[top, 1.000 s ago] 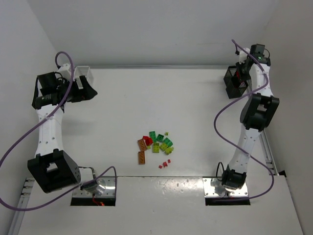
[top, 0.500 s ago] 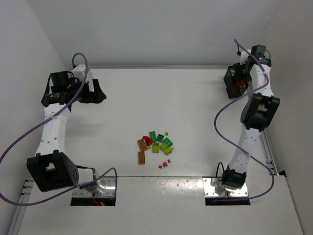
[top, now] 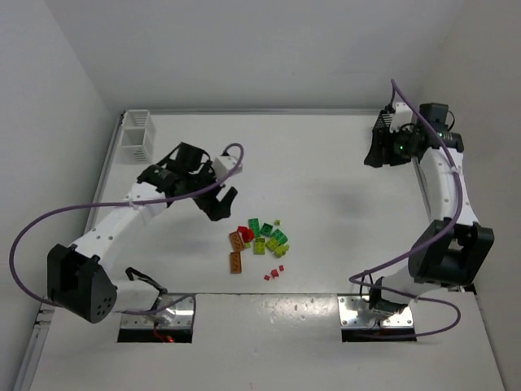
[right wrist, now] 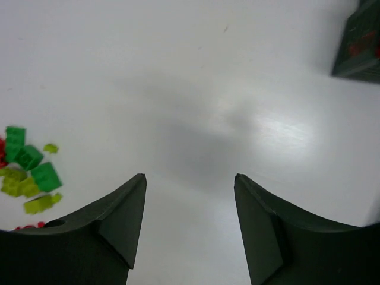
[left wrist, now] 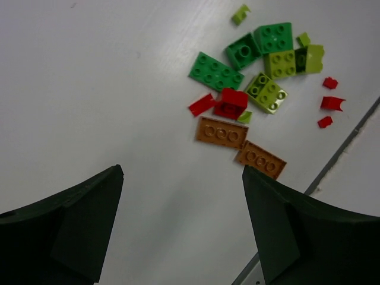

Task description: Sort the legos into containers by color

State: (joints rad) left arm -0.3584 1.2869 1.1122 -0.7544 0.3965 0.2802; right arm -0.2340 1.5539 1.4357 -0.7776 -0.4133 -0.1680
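The legos (top: 259, 240) lie in a loose pile at the table's middle front: red, orange, dark green and lime bricks. In the left wrist view I see green bricks (left wrist: 217, 71), a red brick (left wrist: 233, 102) and two orange plates (left wrist: 222, 132). My left gripper (top: 221, 204) is open and empty, hovering just left of the pile (left wrist: 183, 172). The white bin (top: 137, 136) stands at the back left. My right gripper (top: 373, 155) is open and empty (right wrist: 189, 178) over bare table. The black bin (right wrist: 362, 41), with red pieces inside, is at its upper right.
Three small red pieces (top: 272, 274) lie apart at the front of the pile. White walls close the table on the left, back and right. The arms' base plates (top: 157, 314) sit at the near edge.
My left arm has swung from the white bin at the back left to beside the lego pile. My right gripper has drawn back from the black bin toward the table's middle.
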